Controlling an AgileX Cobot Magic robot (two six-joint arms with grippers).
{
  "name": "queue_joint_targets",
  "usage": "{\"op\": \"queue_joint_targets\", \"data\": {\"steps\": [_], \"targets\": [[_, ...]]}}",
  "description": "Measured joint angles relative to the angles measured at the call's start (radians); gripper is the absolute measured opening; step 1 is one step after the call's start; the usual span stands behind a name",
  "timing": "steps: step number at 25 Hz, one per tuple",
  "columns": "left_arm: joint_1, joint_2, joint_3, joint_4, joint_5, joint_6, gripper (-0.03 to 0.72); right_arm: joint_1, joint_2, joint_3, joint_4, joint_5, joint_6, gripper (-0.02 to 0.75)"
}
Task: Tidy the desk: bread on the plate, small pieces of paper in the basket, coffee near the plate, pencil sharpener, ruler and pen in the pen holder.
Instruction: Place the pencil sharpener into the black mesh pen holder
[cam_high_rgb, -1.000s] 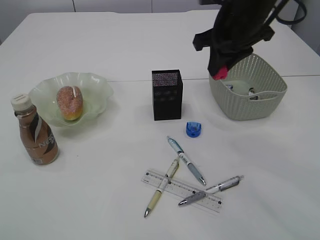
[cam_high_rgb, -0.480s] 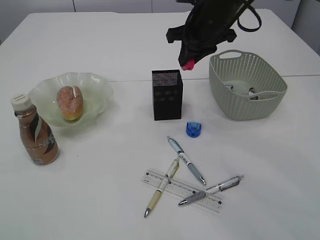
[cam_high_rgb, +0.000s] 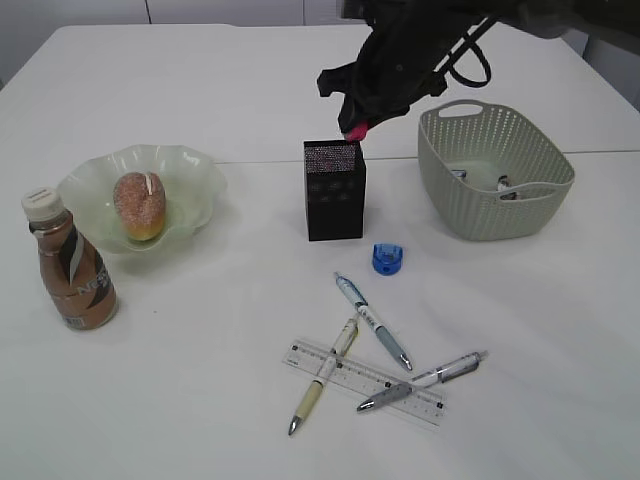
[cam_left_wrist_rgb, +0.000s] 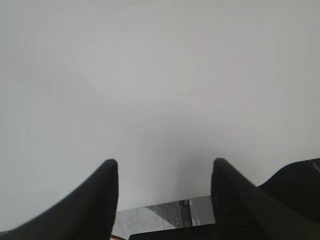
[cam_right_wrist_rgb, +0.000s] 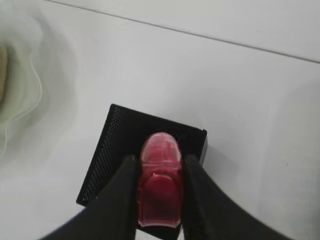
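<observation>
Red sharpener (cam_right_wrist_rgb: 160, 187) in pincer (cam_right_wrist_rgb: 159, 195) tops holder (cam_right_wrist_rgb: 107, 160).

Red pencil sharpener (cam_right_wrist_rgb: 159, 187) gripped above black pen holder (cam_high_rgb: 334, 189).

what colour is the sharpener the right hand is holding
Red, translucent sharpener in the right hand; clearest in the right wrist view.

Black arm (cam_high_rgb: 420, 50) with looping black cables, tapered black fingers (cam_left_wrist_rgb: 100, 200).
</observation>
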Motion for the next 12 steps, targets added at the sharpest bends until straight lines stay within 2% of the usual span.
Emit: {"op": "queue_joint_targets", "data": {"steps": [12], "targets": [[0.0,0.0,0.0,0.0,0.0,0.0,0.424,0.004,0.047,0.0,0.082,-0.035,-0.043,0.186]]}}
